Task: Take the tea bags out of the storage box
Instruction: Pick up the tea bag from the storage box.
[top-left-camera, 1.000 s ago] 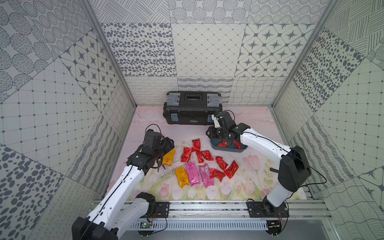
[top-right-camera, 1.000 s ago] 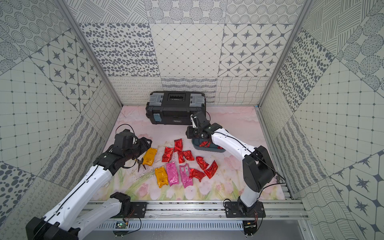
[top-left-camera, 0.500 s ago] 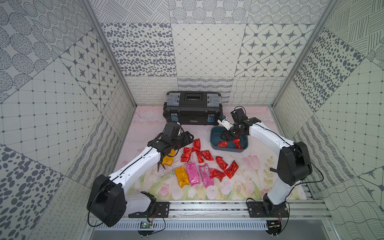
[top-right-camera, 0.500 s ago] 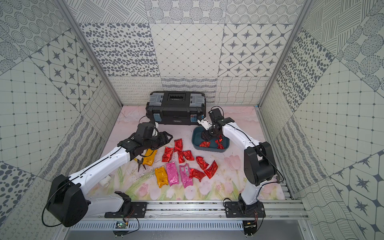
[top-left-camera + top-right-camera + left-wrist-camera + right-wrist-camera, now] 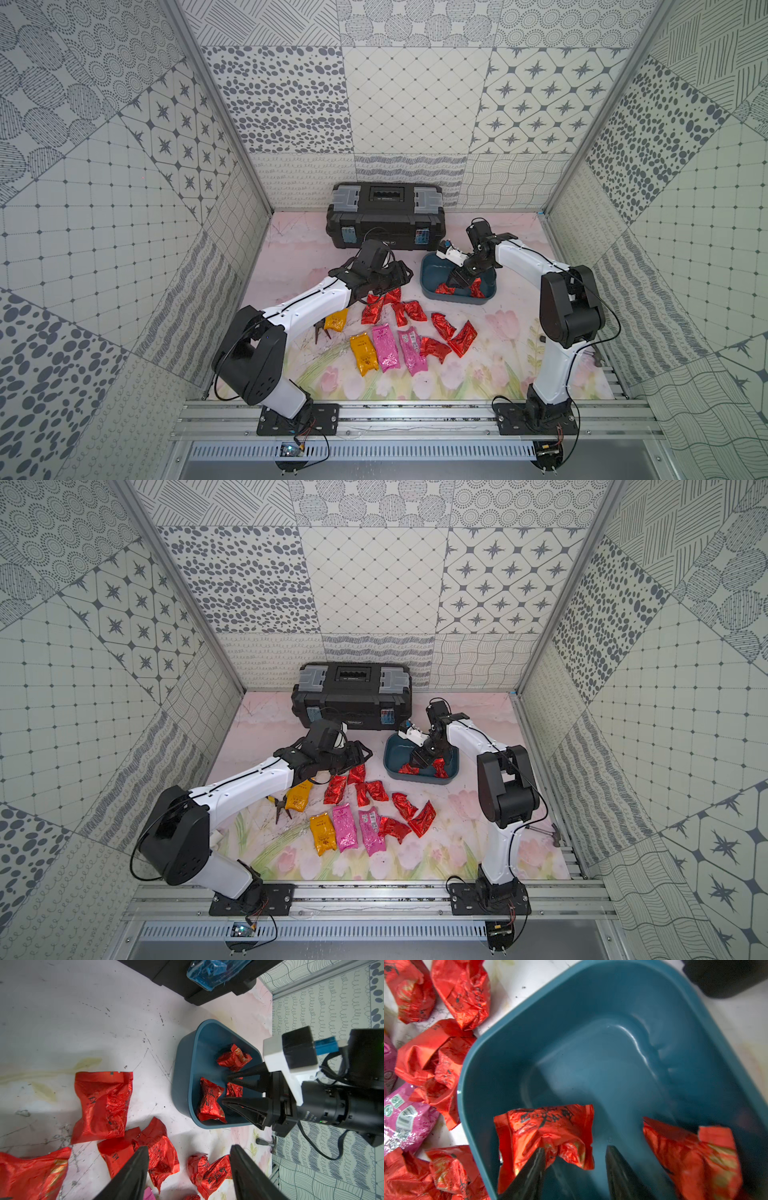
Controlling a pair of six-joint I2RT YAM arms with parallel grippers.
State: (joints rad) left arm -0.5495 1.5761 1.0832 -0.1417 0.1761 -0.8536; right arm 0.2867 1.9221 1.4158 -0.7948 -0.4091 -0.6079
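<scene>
Tea bags (image 5: pixel 209 1102) were not all out when I checked the feeds. The left wrist view showed three crinkled red ones inside the storage box (image 5: pixel 187 1076), gathered toward the side facing the rail. The storage box sat flat on the flowered table mat (image 5: pixel 299 257), near the front right corner of the black toolbox (image 5: pixel 386 224).

I had the right gripper (image 5: pixel 575 1148) reaching down into the box, its fingers apart with part of a red packet and some blue floor between them. One fingertip (image 5: pixel 533 1172) overlapped the edge of a red packet (image 5: pixel 548 1132), though I could not tell whether it touched. A second red packet (image 5: pixel 691 1159) lay just beside the other finger.

The left gripper (image 5: pixel 189 1147) hung above the mat beside the box, over the loose red packets (image 5: pixel 374 309) lying there. Its fingers were spread wide and gripped nothing.

The rest of the tea bags were out on the mat in both top views. Red ones lay scattered between the two arms. Two pink packets (image 5: pixel 386 347) lay side by side nearer the rail, with one orange-yellow packet (image 5: pixel 363 349) just beside them. Another orange-yellow packet (image 5: pixel 336 321) lay partly under the left arm.
</scene>
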